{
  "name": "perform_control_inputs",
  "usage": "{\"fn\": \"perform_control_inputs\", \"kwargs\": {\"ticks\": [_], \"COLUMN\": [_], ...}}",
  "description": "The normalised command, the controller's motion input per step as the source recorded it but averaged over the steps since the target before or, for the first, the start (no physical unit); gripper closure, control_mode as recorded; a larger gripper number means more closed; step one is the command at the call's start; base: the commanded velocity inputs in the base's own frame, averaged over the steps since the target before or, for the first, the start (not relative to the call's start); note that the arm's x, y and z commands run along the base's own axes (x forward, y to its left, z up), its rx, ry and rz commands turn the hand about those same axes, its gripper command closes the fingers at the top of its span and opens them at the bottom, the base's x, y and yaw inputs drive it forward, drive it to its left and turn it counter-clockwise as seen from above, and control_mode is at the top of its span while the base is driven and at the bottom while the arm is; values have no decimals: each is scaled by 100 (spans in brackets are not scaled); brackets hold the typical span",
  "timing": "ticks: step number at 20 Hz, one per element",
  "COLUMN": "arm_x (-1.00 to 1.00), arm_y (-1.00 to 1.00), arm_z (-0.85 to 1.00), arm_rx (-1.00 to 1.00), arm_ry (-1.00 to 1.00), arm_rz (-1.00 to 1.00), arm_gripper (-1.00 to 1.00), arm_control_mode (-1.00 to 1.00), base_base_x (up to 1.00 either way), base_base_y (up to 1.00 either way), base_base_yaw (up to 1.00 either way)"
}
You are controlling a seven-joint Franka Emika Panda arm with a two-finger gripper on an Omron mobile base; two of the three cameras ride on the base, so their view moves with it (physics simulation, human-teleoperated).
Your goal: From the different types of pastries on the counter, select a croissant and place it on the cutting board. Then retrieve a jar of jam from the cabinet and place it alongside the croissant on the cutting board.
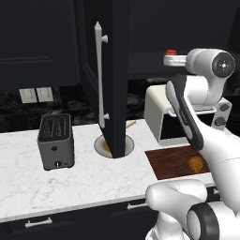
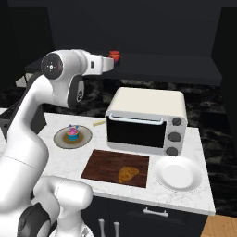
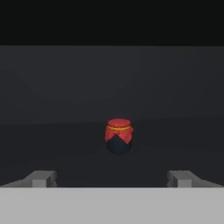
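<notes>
**Open hand faces the jam jar in the cabinet**

In the hand view, the hand has its fingers wide apart and empty, at the bottom of the frame; the jam jar stands upright at centre, well beyond them, on the dark cabinet shelf. The right base view shows the croissant lying on the cutting board, lower centre on the table. The left base view shows the open cabinet door at centre.
</notes>
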Motion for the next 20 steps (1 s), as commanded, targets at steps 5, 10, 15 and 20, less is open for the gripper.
{"fn": "perform_control_inputs", "kwargs": {"ticks": [5, 10, 15, 20], "arm_x": [33, 0, 15, 13], "arm_y": [0, 0, 0, -2], "arm_z": [-2, 0, 0, 0], "arm_rx": [0, 0, 0, 0], "arm_ry": [6, 0, 0, 0], "arm_rz": [7, 0, 0, 0], "arm_gripper": [-100, -100, -100, -100], "arm_control_mode": [-100, -100, -100, -100], "base_base_x": [0, 0, 0, 0], "base_base_y": [0, 0, 0, 0], "base_base_yaw": [0, 0, 0, 0]}}
